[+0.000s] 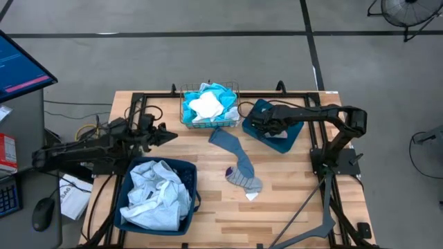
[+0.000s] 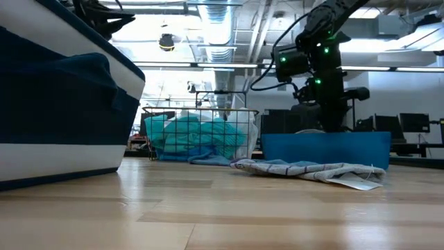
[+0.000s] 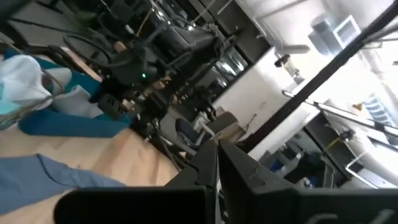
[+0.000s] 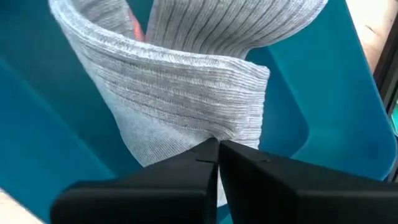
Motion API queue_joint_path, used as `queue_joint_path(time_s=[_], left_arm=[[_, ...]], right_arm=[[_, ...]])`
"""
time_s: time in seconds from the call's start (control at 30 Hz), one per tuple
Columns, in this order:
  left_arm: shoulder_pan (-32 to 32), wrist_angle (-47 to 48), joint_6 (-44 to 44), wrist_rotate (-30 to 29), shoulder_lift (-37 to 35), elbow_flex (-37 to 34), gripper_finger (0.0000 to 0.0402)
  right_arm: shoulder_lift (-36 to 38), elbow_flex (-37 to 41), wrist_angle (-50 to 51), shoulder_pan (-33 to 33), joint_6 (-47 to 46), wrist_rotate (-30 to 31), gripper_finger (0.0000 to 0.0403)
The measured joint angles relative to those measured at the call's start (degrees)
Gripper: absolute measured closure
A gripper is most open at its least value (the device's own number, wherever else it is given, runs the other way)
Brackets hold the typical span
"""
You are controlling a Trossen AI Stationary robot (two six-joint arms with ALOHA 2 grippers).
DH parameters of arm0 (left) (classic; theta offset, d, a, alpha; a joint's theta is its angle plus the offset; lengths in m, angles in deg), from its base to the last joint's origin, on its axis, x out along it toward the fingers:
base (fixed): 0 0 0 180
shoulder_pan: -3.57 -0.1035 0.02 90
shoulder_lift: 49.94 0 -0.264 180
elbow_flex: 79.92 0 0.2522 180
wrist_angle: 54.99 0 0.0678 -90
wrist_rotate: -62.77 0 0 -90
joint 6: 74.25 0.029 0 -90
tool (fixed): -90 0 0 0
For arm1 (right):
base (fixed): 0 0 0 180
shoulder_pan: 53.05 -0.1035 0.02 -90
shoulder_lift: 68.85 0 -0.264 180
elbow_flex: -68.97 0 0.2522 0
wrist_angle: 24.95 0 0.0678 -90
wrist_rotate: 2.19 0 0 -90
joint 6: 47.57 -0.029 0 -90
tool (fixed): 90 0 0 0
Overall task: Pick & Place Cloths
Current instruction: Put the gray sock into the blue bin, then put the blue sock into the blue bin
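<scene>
My right gripper [image 1: 261, 126] is over the small teal bin [image 1: 289, 135] at the far right, pointing steeply down, shut on a grey ribbed sock [image 4: 186, 81] with a bit of orange-red showing. My left gripper [image 1: 172, 133] is shut and holds nothing, hovering at the table's left, above the far rim of the large navy bin [image 1: 124, 204]. That bin holds pale blue and white cloths [image 1: 160, 194]. A long grey-blue cloth [image 1: 237, 160] lies flat on the table's middle. Turquoise and white cloths [image 1: 208, 105] fill the wire basket [image 1: 185, 117]. My right gripper pinches a folded edge of the grey sock [image 4: 208, 135] between its two fingertips, coming from above and slanting down. The sock curls away below the fingers inside the small teal bin [image 4: 323, 124]. Whether its lower end rests on the bin's floor does not show.
The wire basket stands at the far edge, just left of the small bin. In the low view the flat cloth [image 2: 309, 170] lies in front of the small bin [image 2: 326, 147]. Bare wood is at the near right. A monitor and desk clutter are left of the table.
</scene>
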Motion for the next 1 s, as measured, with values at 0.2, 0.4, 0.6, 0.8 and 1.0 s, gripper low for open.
queue_joint_path(time_s=[0.2,0.4,0.6,0.8,1.0], left_arm=[[1.3,-0.3,-2.9,-5.5,-0.1,0.0,0.0401],[2.3,-0.6,1.5,-3.4,-5.5,2.8,0.0401],[1.3,13.5,1.9,-4.0,-17.1,3.3,0.0401],[1.3,28.0,3.2,-9.7,-25.3,3.4,0.0401],[1.3,34.7,8.6,-11.2,-23.5,3.4,0.0401]], right_arm=[[0.2,0.0,0.3,-1.3,-0.2,0.0,0.0349],[0.2,-2.2,1.0,-3.7,3.9,0.0,0.0259],[0.2,-9.3,2.8,-6.1,6.9,1.6,0.0180],[0.2,-18.7,2.2,-9.7,7.4,2.0,0.0164],[0.2,-20.1,-4.3,-15.6,4.2,-1.0,0.0170]])
